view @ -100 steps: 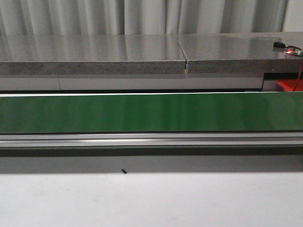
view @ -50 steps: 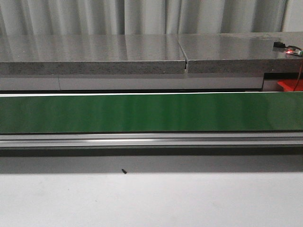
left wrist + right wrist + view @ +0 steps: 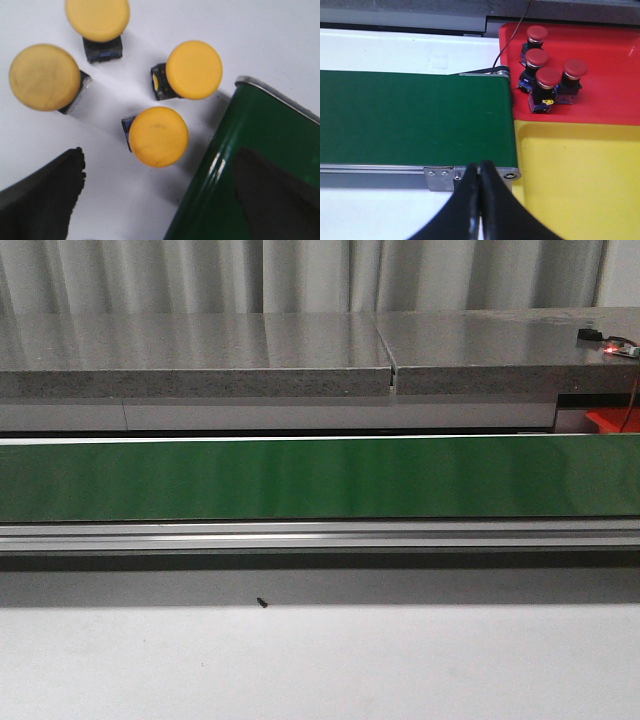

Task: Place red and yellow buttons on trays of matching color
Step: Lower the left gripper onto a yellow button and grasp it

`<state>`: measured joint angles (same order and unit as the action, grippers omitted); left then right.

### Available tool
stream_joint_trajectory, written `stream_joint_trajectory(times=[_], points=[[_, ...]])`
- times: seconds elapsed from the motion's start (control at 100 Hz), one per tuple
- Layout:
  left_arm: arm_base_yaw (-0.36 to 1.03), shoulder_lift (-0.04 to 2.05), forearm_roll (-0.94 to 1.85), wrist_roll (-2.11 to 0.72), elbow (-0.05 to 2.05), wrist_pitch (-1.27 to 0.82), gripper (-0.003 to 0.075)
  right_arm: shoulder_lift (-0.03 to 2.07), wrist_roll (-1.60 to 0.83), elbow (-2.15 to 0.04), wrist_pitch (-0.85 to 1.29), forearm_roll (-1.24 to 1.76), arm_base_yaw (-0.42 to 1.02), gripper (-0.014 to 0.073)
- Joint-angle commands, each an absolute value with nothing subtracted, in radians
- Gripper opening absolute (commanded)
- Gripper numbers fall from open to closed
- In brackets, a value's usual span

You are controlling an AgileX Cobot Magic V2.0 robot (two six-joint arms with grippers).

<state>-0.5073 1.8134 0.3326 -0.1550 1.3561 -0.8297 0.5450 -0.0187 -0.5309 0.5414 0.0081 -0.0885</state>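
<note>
On the left side, the left wrist view shows four yellow buttons on a white surface: one at the frame edge (image 3: 97, 20), one with a scuffed cap (image 3: 44, 77), one nearest the fingers (image 3: 158, 136), and one close to the belt end (image 3: 193, 69). They stand apart from each other, each cap on a dark square base. The left gripper (image 3: 160, 200) is spread wide and holds nothing; one dark fingertip (image 3: 42, 200) sits over the white surface, the other over the rounded end of the green conveyor belt (image 3: 235, 145). Across the front view the belt (image 3: 320, 477) runs the full width, bare, with an aluminium rail below it and a grey stone-look counter (image 3: 200, 355) behind; no arm or button visible in this view. A small dark speck (image 3: 262, 603) lies on the white table in front. At the right end, right wrist view: the right gripper (image 3: 480, 195) has its fingers pressed together with nothing between them, over the belt's end bracket. Beyond the belt end sits a red tray (image 3: 605, 90) carrying four red buttons (image 3: 547, 80) clustered close together; just beside it is a yellow tray (image 3: 580, 175) with no buttons on it.
</note>
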Motion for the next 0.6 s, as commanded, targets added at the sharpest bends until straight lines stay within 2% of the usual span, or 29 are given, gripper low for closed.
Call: stream_joint_trajectory(times=[0.0, 0.45, 0.59], points=[[-0.509, 1.808, 0.358, -0.146, 1.419, -0.814, 0.0564, 0.547, -0.02, -0.557, 0.467, 0.0, -0.087, -0.0067], [-0.508, 1.916, 0.367, -0.146, 1.467, -0.816, 0.0564, 0.547, -0.02, -0.557, 0.467, 0.0, -0.087, -0.0067], [-0.508, 1.935, 0.367, -0.146, 1.467, -0.814, 0.0489, 0.547, -0.02, -0.557, 0.467, 0.0, -0.087, -0.0067]])
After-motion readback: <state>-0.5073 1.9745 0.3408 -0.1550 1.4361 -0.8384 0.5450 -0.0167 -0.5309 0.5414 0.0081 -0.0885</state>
